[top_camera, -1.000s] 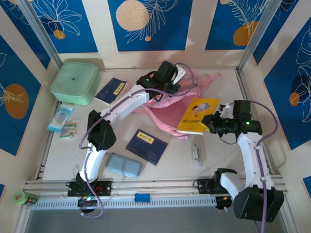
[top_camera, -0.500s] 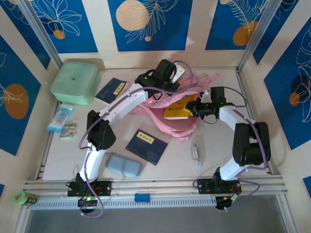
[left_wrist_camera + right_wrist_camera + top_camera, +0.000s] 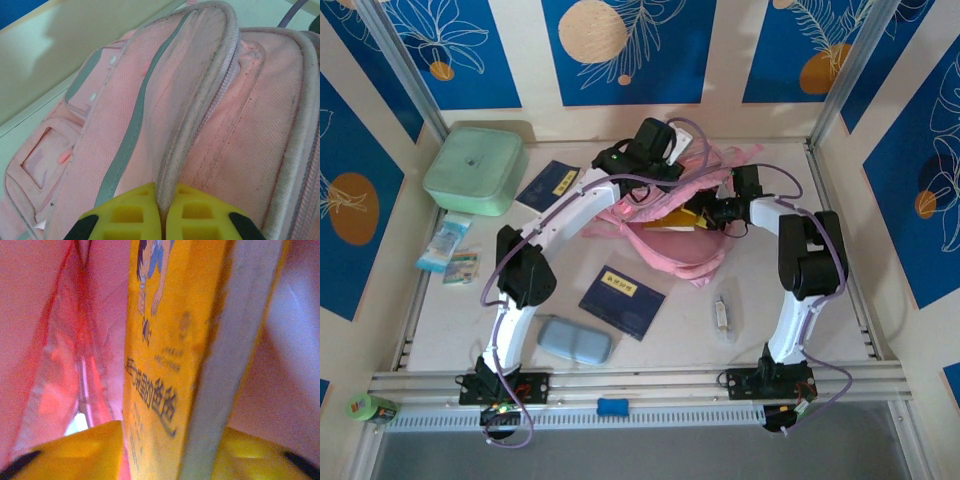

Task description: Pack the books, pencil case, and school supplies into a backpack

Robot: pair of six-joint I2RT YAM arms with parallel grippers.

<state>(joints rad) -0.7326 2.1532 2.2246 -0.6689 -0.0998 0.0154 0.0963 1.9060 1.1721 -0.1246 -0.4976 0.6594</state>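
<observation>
The pink backpack lies at the table's back centre, its mouth held up. My left gripper is shut on the backpack's zipper edge; from above it sits over the bag's top. My right gripper is shut on the yellow booklet, which stands mostly inside the pink opening, a yellow sliver showing. One navy booklet lies on the table in front of the bag, another at the back left. The blue-grey pencil case rests near the front. The wrapped stick lies to the front right.
A mint-green lidded box stands at the back left, with pale blue packets in front of it. A metal rail runs along the near edge. Patterned walls close in the table on three sides.
My right gripper has carried the yellow booklet left and back, from over the right part of the bag into the backpack's mouth. The left gripper has kept its hold, shifting slightly.
</observation>
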